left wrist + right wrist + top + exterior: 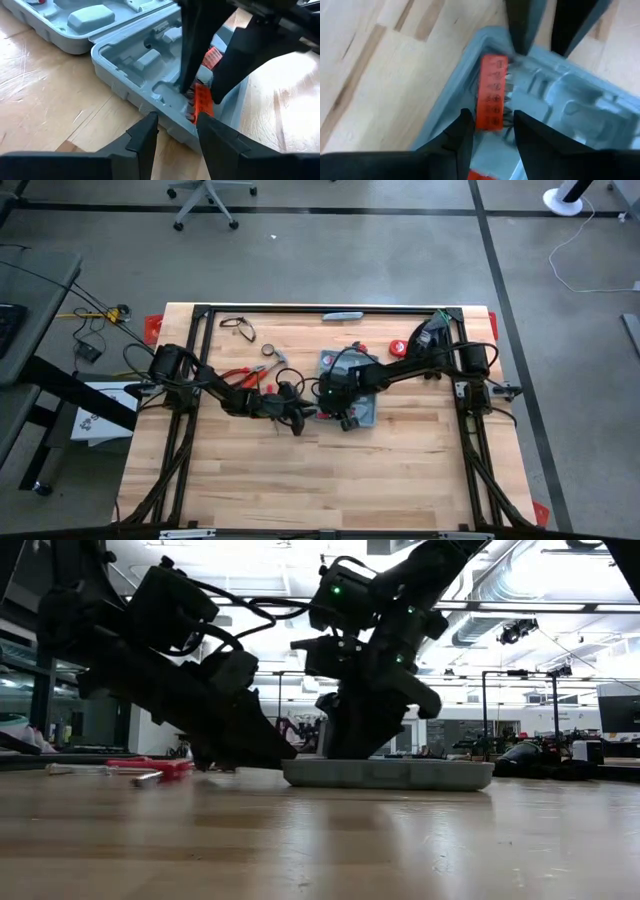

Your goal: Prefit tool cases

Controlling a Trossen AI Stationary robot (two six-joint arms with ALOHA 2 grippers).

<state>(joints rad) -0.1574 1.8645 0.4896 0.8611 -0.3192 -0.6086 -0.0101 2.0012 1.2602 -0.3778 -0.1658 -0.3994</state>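
arms: black, jointed | cables: black, looped | right wrist: green LED | end effector fingers: dark, wedge-shaped

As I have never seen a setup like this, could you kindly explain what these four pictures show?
Two dark robot arms work at a wooden table. One picture looks straight down, one looks level across the tabletop, and two come from cameras on the arms' wrists. An open blue-grey tool case lies mid-table, with red-handled pliers and other small tools nearby. The right claw reaches into the case, its fingers either side of an orange bit holder in a corner slot; whether it grips it, I cannot tell. The left claw sits just outside the case's edge, open and empty.
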